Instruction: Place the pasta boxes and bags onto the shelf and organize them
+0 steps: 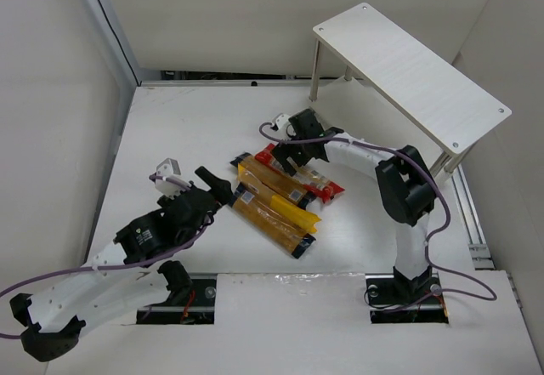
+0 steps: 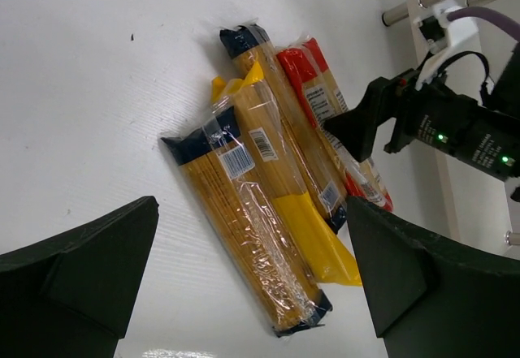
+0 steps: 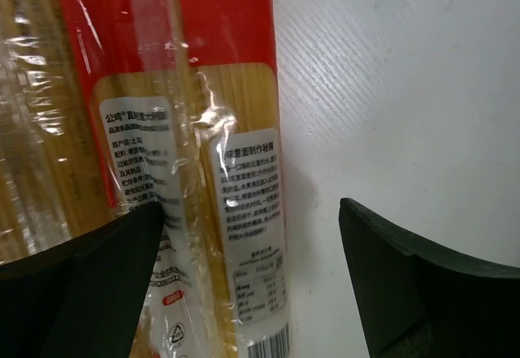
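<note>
While the right gripper [image 1: 294, 164] hangs spread over the red pack [image 1: 326, 190], one finger could snag the neighbouring orange pack [image 3: 28, 90]; left gripper [image 1: 218, 188] gapes empty.

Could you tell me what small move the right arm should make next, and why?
Probably lower the right gripper and shut on the red pack: it hangs open over that pack, which lies on the table, and the shelf top is bare.
</note>
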Motion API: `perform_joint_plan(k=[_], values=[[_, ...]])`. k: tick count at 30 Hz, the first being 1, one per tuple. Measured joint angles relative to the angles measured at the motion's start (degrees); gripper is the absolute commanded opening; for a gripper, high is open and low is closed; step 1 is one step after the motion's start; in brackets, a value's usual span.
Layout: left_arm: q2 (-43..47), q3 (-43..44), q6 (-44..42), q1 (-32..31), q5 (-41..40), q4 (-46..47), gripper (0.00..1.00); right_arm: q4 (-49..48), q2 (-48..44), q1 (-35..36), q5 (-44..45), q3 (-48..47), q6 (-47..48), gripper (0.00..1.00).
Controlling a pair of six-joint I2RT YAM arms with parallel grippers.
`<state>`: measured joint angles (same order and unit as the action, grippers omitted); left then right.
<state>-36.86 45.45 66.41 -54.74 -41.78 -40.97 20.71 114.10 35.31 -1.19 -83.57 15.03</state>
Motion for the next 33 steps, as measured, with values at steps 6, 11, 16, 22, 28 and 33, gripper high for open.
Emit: perform_joint_plan(k=[6, 11, 16, 22, 28, 33], values=[[-0.04, -0.68, -0.15, 0.00, 0.39, 0.79, 1.00, -0.57, 1.97, -3.41, -8.04, 0.20, -0.31, 0.82], [-0.55, -0.83, -0.17, 0.00, 0.63, 1.07, 1.00, -4.42, 1.57, -4.48, -14.82, 4.37, -0.92, 0.79], [-1.20, -0.85, -0.17, 0.00, 0.85, 1.33, 1.00, -9.29, -1.25, -4.90, -16.63, 10.62, -2.99, 0.65], [-1.44, -0.96, -0.44, 0.00, 1.03, 2.23, 1.00, -12.63, -4.90, -4.85, -15.50, 14.27, -5.68, 0.00], [-2.19, -0.96, -0.63, 0.00, 1.05, 2.58, 1.00, -7.76, -10.56, -0.55, -0.94, 16.76, -12.72, 0.00], [-2.40, -0.96, -0.66, -0.02, 1.03, 2.60, 1.00, 4.70, -16.59, 3.80, 20.41, 16.48, -26.45, 0.00]])
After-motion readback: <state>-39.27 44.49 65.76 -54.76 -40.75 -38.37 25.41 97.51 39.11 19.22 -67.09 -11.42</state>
